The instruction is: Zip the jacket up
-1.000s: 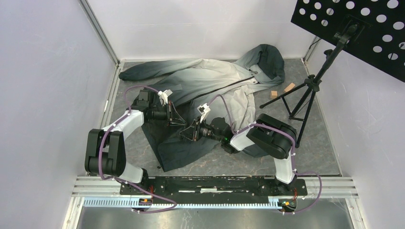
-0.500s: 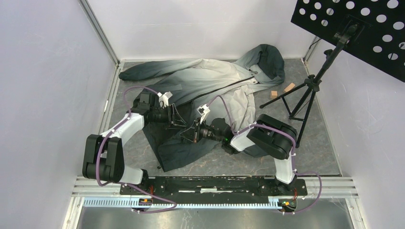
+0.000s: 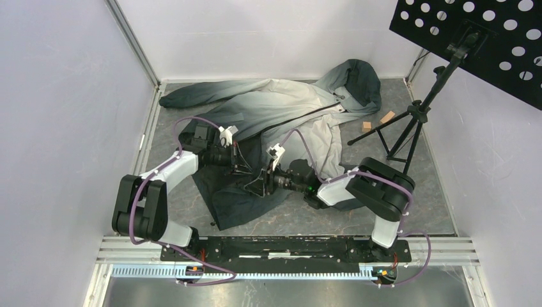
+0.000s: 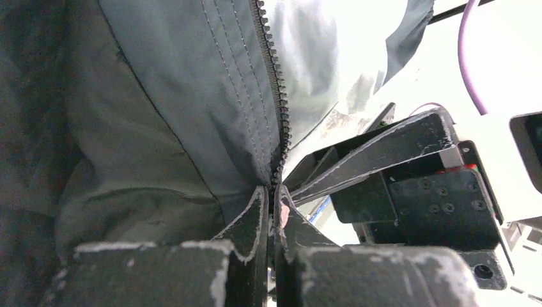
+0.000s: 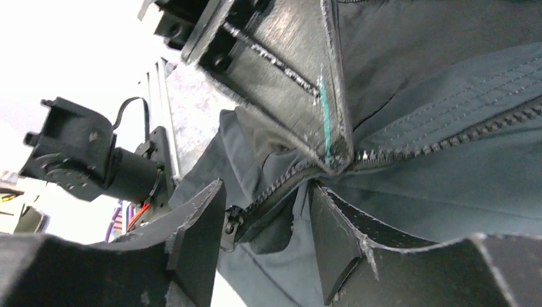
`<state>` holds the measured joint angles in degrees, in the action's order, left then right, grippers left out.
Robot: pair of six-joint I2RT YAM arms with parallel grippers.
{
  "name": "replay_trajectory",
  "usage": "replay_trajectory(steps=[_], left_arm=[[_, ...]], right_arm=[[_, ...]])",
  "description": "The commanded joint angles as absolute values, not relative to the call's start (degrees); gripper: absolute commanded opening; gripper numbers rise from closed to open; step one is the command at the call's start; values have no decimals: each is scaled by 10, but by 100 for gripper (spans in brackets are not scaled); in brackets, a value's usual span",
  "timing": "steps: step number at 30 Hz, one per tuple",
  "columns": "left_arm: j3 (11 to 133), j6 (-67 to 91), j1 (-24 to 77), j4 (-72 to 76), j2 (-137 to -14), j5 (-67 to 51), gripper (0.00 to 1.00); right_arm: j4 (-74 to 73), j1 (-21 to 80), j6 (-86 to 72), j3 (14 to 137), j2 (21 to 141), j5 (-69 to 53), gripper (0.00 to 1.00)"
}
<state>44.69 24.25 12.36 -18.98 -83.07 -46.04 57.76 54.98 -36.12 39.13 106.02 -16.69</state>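
Note:
The jacket (image 3: 281, 109) lies spread on the grey floor, hood at the back right, dark hem toward me. Its dark zipper (image 4: 276, 96) runs up the front. My left gripper (image 3: 241, 167) is shut on the jacket's zipper edge; in the left wrist view (image 4: 273, 195) its fingers pinch the toothed tape. My right gripper (image 3: 257, 184) is open right beside it; in the right wrist view (image 5: 268, 211) its fingers straddle the zipper's lower end, and the metal slider (image 5: 231, 222) sits next to the left finger. The left gripper's finger (image 5: 300, 70) shows above, holding the tape.
A black tripod stand (image 3: 409, 121) with a perforated black board (image 3: 473, 38) stands at the right. Two small wooden blocks (image 3: 377, 121) lie near its legs. White walls enclose the floor on three sides; a metal rail (image 3: 281, 246) runs along the front.
Both arms have shifted a little right and toward the front. The two grippers have come closer together over the jacket's lower zipper end.

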Motion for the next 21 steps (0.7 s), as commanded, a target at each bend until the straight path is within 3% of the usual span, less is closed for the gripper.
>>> replay_trajectory(steps=[1, 8, 15, 21], left_arm=[[465, 258, 127, -180, -801, -516, 2], [456, 231, 127, -200, -782, -555, 2], [465, 181, 128, -236, -778, -563, 2], [464, 168, 127, -234, -777, -587, 2]], right_arm=[[637, 531, -327, 340, 1007, -195, 60], [758, 501, -351, 303, 1016, -277, 62], [774, 501, -324, 285, 1001, -292, 75], [803, 499, -363, 302, 1038, -314, 65]])
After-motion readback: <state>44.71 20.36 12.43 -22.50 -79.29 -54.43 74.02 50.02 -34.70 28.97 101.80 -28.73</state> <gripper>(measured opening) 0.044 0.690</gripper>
